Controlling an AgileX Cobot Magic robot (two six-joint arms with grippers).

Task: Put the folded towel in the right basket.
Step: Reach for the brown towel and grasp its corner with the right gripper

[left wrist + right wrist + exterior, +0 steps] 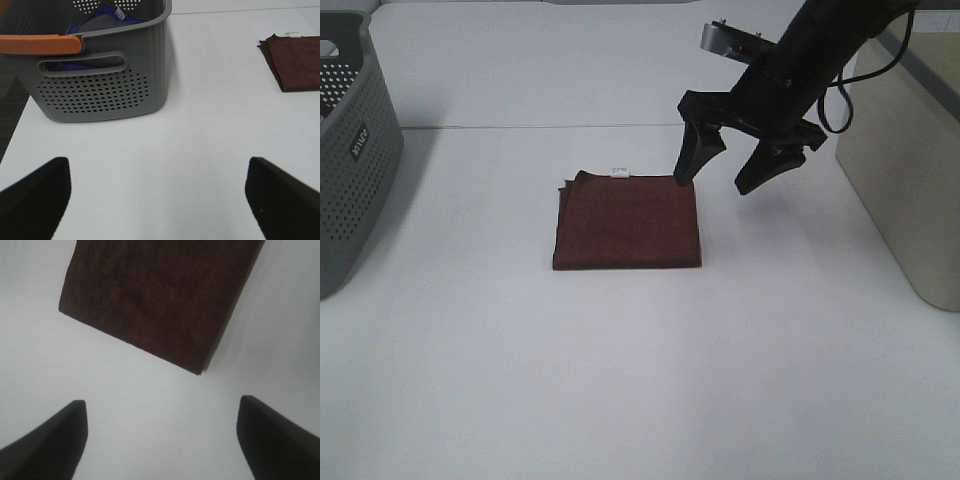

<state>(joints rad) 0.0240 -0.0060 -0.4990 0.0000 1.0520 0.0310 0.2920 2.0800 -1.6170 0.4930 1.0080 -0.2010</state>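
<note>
A folded dark brown towel (627, 222) with a small white tag lies flat on the white table (620, 380) near the middle. It also shows in the right wrist view (160, 295) and in the left wrist view (295, 60). My right gripper (718, 183) is open and empty, hovering just past the towel's far right corner, not touching it. The right basket (910, 170) is a beige bin at the right edge. My left gripper (160, 195) is open and empty over bare table near the grey basket; it is out of the high view.
A grey perforated basket (350, 150) stands at the left edge; in the left wrist view (100, 85) it holds blue and grey cloth and has an orange handle (40, 44). The table's far edge runs behind the towel.
</note>
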